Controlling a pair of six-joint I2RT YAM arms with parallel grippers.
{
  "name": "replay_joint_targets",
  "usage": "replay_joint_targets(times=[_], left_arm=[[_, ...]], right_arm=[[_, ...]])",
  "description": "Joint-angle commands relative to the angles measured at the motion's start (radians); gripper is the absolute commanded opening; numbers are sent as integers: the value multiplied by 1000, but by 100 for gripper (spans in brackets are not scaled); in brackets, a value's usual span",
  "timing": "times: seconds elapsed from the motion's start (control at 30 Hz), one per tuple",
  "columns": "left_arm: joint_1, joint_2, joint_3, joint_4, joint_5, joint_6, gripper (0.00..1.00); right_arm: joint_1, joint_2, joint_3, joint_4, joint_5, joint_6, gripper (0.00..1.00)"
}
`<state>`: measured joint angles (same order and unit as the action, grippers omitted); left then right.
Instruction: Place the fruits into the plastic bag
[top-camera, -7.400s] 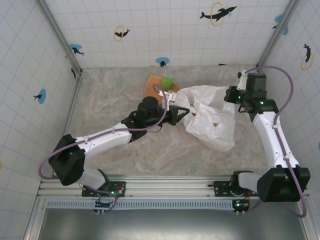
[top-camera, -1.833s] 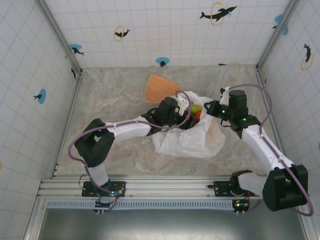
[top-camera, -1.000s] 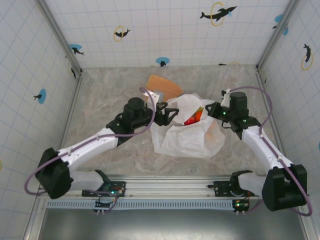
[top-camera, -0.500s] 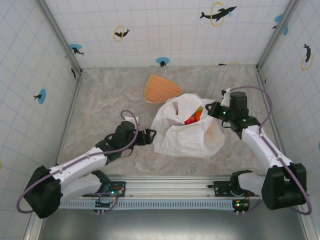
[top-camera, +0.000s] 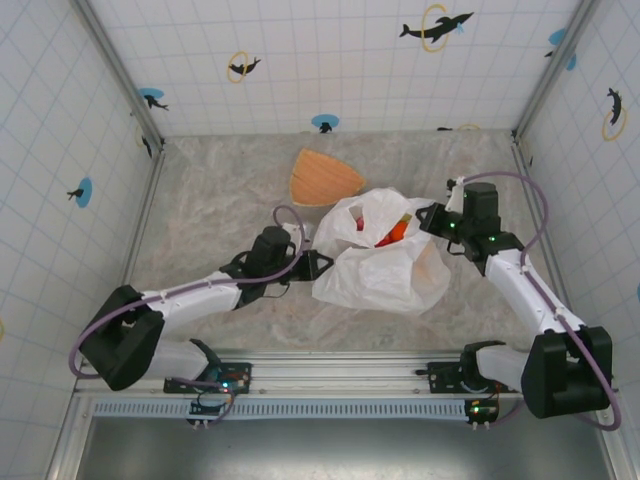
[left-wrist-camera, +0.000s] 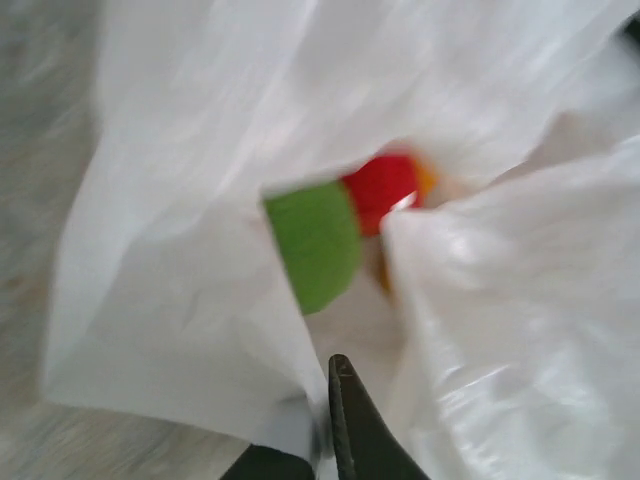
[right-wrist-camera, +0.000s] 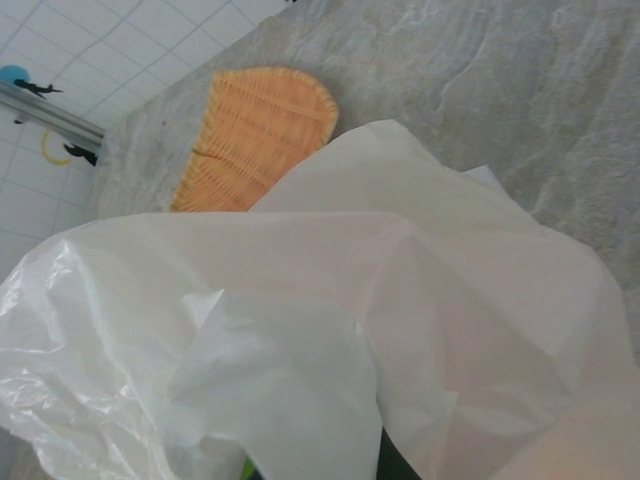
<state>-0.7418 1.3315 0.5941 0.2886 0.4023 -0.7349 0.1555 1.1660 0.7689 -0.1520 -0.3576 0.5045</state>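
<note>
Left gripper (top-camera: 320, 266) at plastic bag (top-camera: 385, 280) L edge; fruits (left-wrist-camera: 318, 245) inside, ahead.

No legible text, labels, brands, numbers anywhere (wall decals (top-camera: 437, 26): pictures only, no lettering).

White tiled walls (top-camera: 300, 60) with dolphin stickers (top-camera: 436, 25) enclose a grey marbled tabletop (top-camera: 220, 200).

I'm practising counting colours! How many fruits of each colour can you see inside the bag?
Green fruit: 1
Red fruit: 1
Orange fruit: 1
Total: 3 showing; the folds of the plastic bag may hide more.
</note>
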Motion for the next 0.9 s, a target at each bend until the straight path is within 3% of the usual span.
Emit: replay_joint_targets(times=[0.0, 0.4, 0.73, 0.87], left_arm=[[-11, 7, 132, 59, 118, 52, 0], [-13, 113, 618, -45, 132, 74, 0], [56, 206, 684, -118, 130, 43, 0], [90, 248, 705, -225, 60, 96, 0]], right_arm=[[-54, -36, 95, -87, 40, -86, 4], [-96, -63, 368, -314, 156, -212, 4], [-77, -95, 269, -250, 121, -128, 3], [-21, -103, 176, -224, 144, -104, 4]])
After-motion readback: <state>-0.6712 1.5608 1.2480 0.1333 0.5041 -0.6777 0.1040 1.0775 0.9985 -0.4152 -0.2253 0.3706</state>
